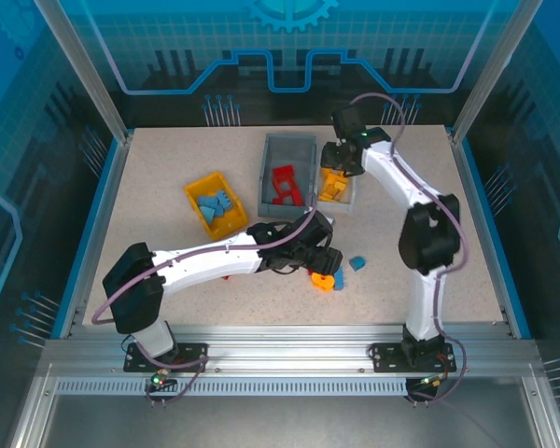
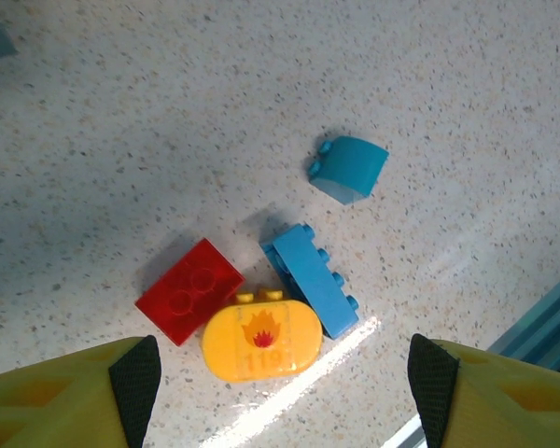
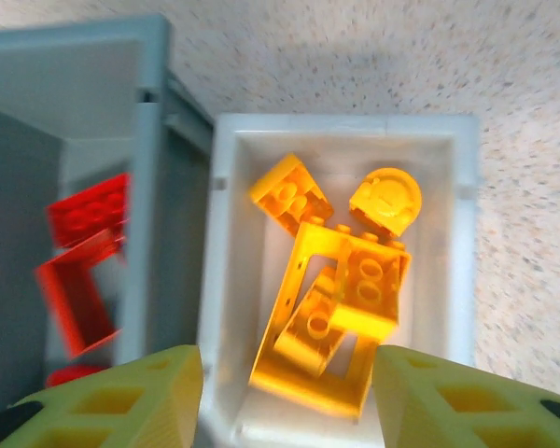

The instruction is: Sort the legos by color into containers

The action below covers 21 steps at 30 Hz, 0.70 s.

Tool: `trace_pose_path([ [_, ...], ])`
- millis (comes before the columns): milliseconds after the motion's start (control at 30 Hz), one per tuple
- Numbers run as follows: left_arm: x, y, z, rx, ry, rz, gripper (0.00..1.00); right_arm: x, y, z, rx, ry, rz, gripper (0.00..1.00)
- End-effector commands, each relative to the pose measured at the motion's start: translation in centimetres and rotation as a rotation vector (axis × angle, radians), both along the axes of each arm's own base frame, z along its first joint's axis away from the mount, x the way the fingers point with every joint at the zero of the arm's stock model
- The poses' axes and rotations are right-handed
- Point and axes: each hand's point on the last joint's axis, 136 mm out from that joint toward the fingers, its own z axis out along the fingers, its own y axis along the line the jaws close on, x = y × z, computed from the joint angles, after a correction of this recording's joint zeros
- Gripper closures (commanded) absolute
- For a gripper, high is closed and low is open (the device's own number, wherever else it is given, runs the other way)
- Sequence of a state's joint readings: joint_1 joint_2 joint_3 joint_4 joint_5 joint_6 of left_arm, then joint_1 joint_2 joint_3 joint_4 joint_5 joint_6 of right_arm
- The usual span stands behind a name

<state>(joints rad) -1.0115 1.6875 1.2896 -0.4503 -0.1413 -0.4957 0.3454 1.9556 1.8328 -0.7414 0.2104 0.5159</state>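
Note:
My left gripper (image 1: pixel 323 261) (image 2: pixel 285 392) is open just above a cluster on the table: a red brick (image 2: pixel 189 291), a rounded yellow brick with a flame print (image 2: pixel 261 339) and a blue brick (image 2: pixel 313 278). A light blue curved brick (image 2: pixel 350 168) (image 1: pixel 357 263) lies apart from them. My right gripper (image 1: pixel 339 161) (image 3: pixel 287 392) is open over the white bin (image 3: pixel 345 123) (image 1: pixel 352 192), nothing between its fingers. Several yellow legos (image 3: pixel 341 299) lie in that bin. Red legos (image 3: pixel 84 252) (image 1: pixel 285 184) sit in the grey bin (image 1: pixel 264 173). Blue legos (image 1: pixel 215 201) fill the yellow bin (image 1: pixel 198 213).
The three bins stand in a row at the middle back of the speckled table (image 1: pixel 168 168). The grey bin's wall (image 3: pixel 154 121) touches the white bin's left side. A silver metal rail runs along the table's near edge.

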Motion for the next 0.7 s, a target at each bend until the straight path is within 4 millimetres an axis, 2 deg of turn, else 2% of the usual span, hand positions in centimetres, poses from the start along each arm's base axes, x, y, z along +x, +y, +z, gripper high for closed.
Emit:
trace_pose_path([
  [0, -1.0, -1.3, -1.2, 0.033, 0.052, -0.033, 0.25, -3.9, -2.0, 7.0, 0.021, -0.159, -0.037, 0.48],
  [100, -1.3, -2.4, -2.6, 0.055, 0.097, -0.019, 0.25, -8.8, -4.4, 7.8, 0.054, -0.203, -0.083, 0.48],
  [267, -1.0, -3.9, -4.9, 0.102, 0.157, 0.035, 0.27, -17.7, -8.3, 7.2, 0.133, -0.269, -0.163, 0.44],
  [367, -0.6, -4.9, -5.7, 0.127, 0.164, 0.049, 0.3, -21.9, -10.0, 7.5, 0.162, -0.315, -0.184, 0.44],
  [500, -0.3, -5.4, -7.0, 0.173, 0.186, 0.068, 0.32, -25.3, -11.2, 7.4, 0.171, -0.325, -0.199, 0.44],
  [667, 0.1, -5.4, -8.1, 0.217, 0.191, 0.093, 0.33, -26.8, -11.7, 7.4, 0.175, -0.321, -0.199, 0.44],
])
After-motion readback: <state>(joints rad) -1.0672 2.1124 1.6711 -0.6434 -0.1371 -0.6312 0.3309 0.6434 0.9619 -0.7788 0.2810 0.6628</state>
